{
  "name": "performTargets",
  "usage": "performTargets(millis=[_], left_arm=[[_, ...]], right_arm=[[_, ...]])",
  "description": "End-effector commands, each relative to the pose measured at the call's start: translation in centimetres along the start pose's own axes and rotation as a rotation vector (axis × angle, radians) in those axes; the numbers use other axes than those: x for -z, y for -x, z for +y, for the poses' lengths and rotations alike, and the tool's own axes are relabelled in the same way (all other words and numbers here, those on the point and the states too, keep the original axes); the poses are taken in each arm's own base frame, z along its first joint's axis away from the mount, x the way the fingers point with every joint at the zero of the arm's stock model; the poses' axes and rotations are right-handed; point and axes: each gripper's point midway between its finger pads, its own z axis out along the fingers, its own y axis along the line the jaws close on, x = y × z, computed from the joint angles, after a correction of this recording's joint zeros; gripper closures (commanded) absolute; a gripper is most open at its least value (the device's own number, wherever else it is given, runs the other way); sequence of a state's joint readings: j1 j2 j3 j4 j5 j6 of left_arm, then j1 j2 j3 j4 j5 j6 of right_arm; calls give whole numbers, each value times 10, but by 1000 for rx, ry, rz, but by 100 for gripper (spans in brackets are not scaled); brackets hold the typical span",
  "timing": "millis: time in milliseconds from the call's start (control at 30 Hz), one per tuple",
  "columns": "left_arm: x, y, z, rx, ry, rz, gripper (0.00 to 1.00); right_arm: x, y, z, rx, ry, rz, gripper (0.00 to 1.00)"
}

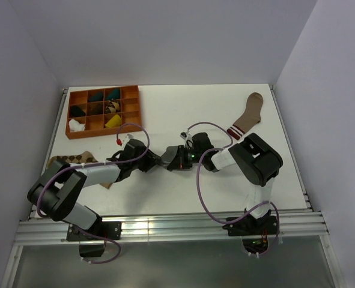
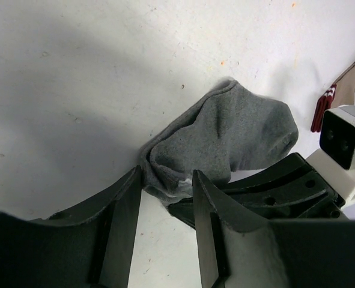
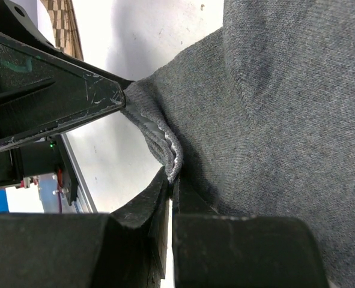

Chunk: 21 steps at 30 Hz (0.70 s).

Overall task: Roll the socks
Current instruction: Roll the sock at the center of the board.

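The grey sock (image 2: 225,144) lies on the white table (image 1: 165,108) near the middle, between the 2 arms. From the top camera it is partly hidden under both wrists. On the right wrist camera, the right gripper (image 3: 172,183) has its jaws closed together, pinching the sock's folded edge at the tips. The left gripper (image 2: 166,180) has its fingers partly apart with the bunched corner of the same sock between the tips. I can't tell from this angle whether they are actually pressing on it. The 2 grippers nearly touch, and the right one fills the space just beside the sock on the left wrist camera.

Around them, the brown sock with the striped cuff (image 1: 249,117) lies flat, well apart toward the far right of the table. The tan diamond-patterned sock (image 1: 69,159) lies at the left, partly covered by the left arm.

The orange divided tray (image 1: 102,89) sits at the far left corner. Its compartments hold small bundles: a yellow one (image 1: 113,122), a white one (image 1: 76,125), a black one (image 1: 76,111) and some dark teal ones (image 1: 96,95) along the far row.
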<state>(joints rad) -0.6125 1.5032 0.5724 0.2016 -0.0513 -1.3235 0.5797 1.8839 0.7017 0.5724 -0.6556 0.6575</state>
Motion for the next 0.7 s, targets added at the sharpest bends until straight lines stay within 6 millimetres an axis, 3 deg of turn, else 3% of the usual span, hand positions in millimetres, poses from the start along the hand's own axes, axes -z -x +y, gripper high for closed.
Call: performTargets(millis=[0, 200, 567, 667], left_arm=[[-3, 8, -22, -5, -52, -33, 56], [-10, 3, -20, -9, -31, -6, 60], [-22, -3, -1, -58, 92, 25, 83], [-25, -5, 5, -80, 133, 38, 87]], right_arm=[[-3, -6, -12, -14, -33, 25, 100], [-4, -4, -13, -11, -36, 23, 100], [-1, -4, -18, 13, -69, 23, 100], [4, 1, -14, 55, -77, 7, 89]])
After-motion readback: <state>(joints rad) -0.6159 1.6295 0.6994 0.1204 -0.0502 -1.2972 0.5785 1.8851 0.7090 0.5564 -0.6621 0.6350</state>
